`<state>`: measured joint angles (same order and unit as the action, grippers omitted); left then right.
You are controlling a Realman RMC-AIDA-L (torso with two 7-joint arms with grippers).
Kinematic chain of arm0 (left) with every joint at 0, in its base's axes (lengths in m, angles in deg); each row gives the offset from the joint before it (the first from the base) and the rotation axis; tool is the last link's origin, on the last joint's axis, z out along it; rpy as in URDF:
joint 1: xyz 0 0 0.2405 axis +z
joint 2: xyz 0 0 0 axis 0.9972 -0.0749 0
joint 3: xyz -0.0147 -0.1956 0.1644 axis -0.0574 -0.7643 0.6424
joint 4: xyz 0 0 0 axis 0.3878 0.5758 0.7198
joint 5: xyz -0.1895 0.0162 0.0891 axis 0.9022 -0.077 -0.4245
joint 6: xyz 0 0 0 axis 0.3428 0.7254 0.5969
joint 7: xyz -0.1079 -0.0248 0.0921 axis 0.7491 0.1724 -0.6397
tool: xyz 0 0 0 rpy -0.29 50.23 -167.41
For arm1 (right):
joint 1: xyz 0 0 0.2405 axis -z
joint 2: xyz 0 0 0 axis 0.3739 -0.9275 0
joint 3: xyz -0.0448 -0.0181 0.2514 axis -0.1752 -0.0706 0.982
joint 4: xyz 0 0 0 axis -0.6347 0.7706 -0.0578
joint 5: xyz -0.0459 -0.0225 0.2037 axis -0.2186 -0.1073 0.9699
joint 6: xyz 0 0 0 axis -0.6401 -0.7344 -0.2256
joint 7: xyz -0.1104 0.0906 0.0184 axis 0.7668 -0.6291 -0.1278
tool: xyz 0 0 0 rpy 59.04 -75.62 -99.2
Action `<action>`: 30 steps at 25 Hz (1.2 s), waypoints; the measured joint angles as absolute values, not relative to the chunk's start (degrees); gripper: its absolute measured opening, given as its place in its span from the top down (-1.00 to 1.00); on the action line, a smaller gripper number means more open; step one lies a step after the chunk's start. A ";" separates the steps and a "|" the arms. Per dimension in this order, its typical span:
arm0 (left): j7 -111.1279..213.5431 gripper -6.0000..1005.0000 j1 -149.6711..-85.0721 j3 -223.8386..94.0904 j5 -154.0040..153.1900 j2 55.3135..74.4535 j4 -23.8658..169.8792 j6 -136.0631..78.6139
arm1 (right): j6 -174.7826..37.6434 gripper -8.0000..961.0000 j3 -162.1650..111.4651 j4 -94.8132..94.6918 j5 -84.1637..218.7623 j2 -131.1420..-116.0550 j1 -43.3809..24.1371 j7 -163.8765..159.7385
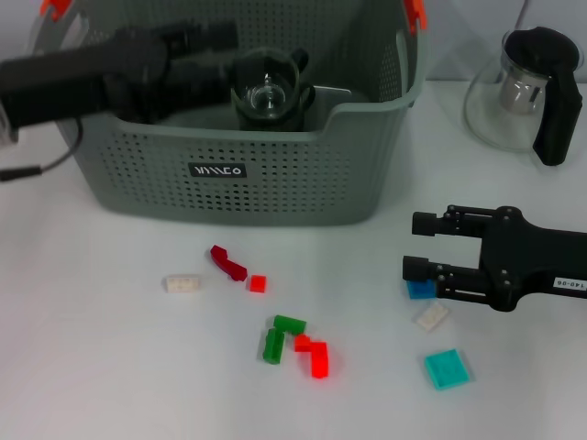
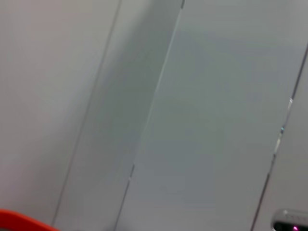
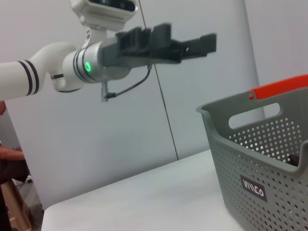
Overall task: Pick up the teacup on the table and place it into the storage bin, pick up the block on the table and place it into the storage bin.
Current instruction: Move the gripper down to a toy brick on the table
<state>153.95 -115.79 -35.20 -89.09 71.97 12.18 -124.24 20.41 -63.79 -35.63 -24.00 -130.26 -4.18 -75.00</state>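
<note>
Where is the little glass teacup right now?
In the head view, the teacup sits inside the storage bin, near its front wall, just beside the left gripper reaching over the bin.

Your storage bin (image 1: 275,174): large grey perforated basket, orange handle clips at top corners, small black label on front wall, upright, filling upper left and centre of head view. Your teacup (image 1: 268,92): clear glass, dark surround, sitting inside bin near its middle, mouth facing up. Your blocks scattered below bin, lower centre of frame: dark red (image 1: 227,263), small red (image 1: 258,283), white (image 1: 182,283), green pair (image 1: 280,336), red pair (image 1: 314,355); blue (image 1: 420,290), white (image 1: 430,316), teal (image 1: 448,368) at lower right.
</note>
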 joint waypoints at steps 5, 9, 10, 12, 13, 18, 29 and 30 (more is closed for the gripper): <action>149.18 -0.57 -113.45 -35.18 -90.01 73.06 12.07 -127.22 | 20.12 -0.39 -63.79 -35.33 -23.98 -130.39 -4.15 -74.66; 146.33 -0.56 -111.26 -34.85 -91.64 73.97 12.75 -127.65 | 20.06 -0.39 -63.78 -35.24 -23.84 -130.52 -3.87 -74.50; 145.63 -0.57 -110.90 -34.76 -92.35 74.15 13.17 -127.71 | 20.06 -0.39 -63.79 -35.24 -23.82 -130.58 -3.83 -74.44; 144.12 -0.57 -110.50 -34.69 -94.53 74.30 14.33 -127.93 | 20.05 -0.39 -63.79 -35.23 -23.82 -130.65 -3.77 -74.38; 143.75 -0.57 -110.44 -34.70 -95.81 74.33 14.85 -128.01 | 20.06 -0.39 -63.79 -35.23 -23.82 -130.67 -3.78 -74.38; 140.56 -0.57 -109.95 -34.73 -100.79 74.43 15.88 -128.37 | 20.01 -0.39 -63.79 -35.23 -23.68 -130.68 -3.91 -74.37; 139.01 -0.57 -110.42 -34.96 -109.34 74.24 12.60 -128.92 | 19.76 -0.39 -63.79 -35.25 -23.90 -130.68 -3.78 -74.75; 139.07 -0.57 -110.53 -34.94 -109.98 74.22 12.22 -128.98 | 19.76 -0.39 -63.79 -35.25 -23.92 -130.68 -3.75 -74.75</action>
